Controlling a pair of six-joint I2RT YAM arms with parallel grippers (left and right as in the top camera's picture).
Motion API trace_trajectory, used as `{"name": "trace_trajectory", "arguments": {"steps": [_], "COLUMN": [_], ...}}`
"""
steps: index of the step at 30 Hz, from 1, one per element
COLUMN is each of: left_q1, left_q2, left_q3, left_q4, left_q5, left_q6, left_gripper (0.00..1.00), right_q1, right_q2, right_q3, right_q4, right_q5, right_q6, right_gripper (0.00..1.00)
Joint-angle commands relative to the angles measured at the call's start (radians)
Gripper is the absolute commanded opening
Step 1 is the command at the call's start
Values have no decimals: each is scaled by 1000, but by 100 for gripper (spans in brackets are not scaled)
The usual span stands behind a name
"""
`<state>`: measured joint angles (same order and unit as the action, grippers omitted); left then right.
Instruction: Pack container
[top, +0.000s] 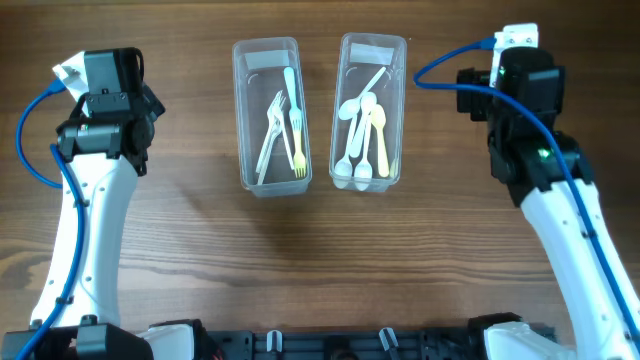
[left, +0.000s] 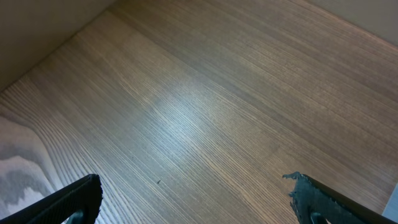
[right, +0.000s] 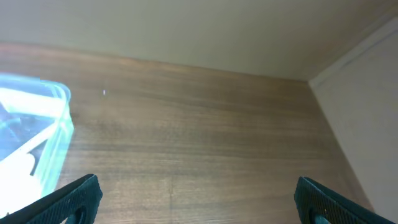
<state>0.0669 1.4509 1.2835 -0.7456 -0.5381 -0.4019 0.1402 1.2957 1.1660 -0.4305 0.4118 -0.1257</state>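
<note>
Two clear plastic containers stand side by side at the back middle of the table. The left container (top: 246, 150) holds several forks, white, pale blue and yellow (top: 297, 150). The right container (top: 398, 120) holds several spoons, white and cream (top: 380, 140); its corner shows in the right wrist view (right: 59, 124). My left gripper (left: 196, 199) is open and empty over bare wood at the far left, well apart from the containers. My right gripper (right: 196, 199) is open and empty over bare wood to the right of the right container.
The wooden table (top: 320, 270) ends at a pale wall edge seen in the left wrist view (left: 37, 37) and the right wrist view (right: 354, 93). Blue cables run along both arms. A dark rail lies along the front edge (top: 330, 345).
</note>
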Motion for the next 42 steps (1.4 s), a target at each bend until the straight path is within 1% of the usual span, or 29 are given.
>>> {"name": "trace_trajectory", "arguments": {"steps": [1, 7, 11, 14, 16, 18, 20, 23, 25, 27, 30, 32, 35, 36, 38, 42], "left_q1": [4, 4, 4, 4, 4, 4, 4, 4, 4, 4, 4, 4, 4, 4, 4, 4], "left_q2": [-9, -9, -9, -9, -9, -9, -9, -9, -9, -9, -9, -9, -9, -9, -9, -9], "left_q3": [-2, -2, -2, -2, -2, -2, -2, -2, -2, -2, -2, -2, -2, -2, -2, -2], "left_q4": [0, 0, 0, 0, 0, 0, 0, 0, 0, 0, 0, 0, 0, 0, 0, 0], "left_q5": [-21, -21, -20, -20, -21, -20, -20, -20, -20, -20, -21, -21, -20, -20, -20, -20], "left_q6": [4, 4, 5, 4, 5, 4, 4, 4, 4, 5, 4, 4, 5, 4, 4, 4], "left_gripper": [100, 100, 100, 100, 100, 100, 100, 100, 100, 100, 100, 100, 100, 100, 100, 100], "right_q1": [4, 4, 4, 4, 4, 4, 4, 4, 4, 4, 4, 4, 4, 3, -10, -21], "right_q2": [-231, -614, -734, -830, -887, -937, -962, -1004, -1015, -1027, -1076, -1146, -1218, -1241, -1270, -1273], "right_q3": [2, 2, 2, 2, 2, 2, 2, 2, 0, -2, -15, -79, -201, -266, -417, -624], "right_q4": [0, 0, -9, -70, -136, -237, -311, -497, -558, -528, -492, -403, -259, -189, -48, 124], "right_q5": [-2, -1, -1, -1, -1, -1, -1, -1, -1, -24, -180, -304, -404, -432, -436, -436], "right_q6": [-6, -5, -6, -5, -5, -5, -5, -5, -6, -51, -111, -109, -105, -89, 50, 274], "right_gripper": [100, 100, 100, 100, 100, 100, 100, 100, 100, 100, 100, 100, 100, 100, 100, 100]}}
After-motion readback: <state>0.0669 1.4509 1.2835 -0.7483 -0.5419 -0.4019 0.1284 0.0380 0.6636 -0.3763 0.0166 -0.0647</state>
